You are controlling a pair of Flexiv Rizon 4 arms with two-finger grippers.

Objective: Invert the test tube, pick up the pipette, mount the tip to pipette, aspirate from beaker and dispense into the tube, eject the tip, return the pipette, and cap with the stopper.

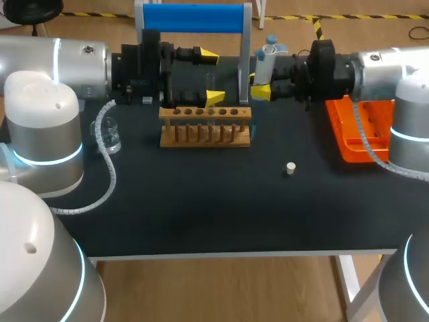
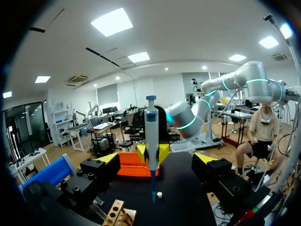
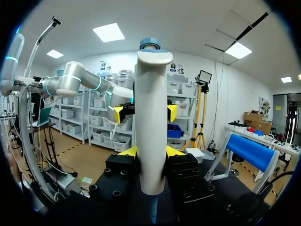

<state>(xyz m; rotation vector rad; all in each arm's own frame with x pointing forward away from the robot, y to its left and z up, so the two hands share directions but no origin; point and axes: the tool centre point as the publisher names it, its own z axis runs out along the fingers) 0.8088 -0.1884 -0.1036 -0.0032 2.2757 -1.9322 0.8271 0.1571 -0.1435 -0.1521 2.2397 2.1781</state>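
Head view: right gripper (image 1: 261, 86) clasps the pipette (image 1: 265, 62) upright near the rack (image 1: 205, 129), tip (image 2: 154, 188) seemingly mounted, left gripper (image 1: 212, 78) spread apart beside it, stopper (image 1: 290, 168) loose on the table (image 1: 201, 215), so dispensing through capping seems left.

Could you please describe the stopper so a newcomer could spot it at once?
On the black table, find the wooden test tube rack in the middle and the orange tray at the right. Nearer the front edge, between those two, lies the stopper: a small white plug, alone on bare tabletop.
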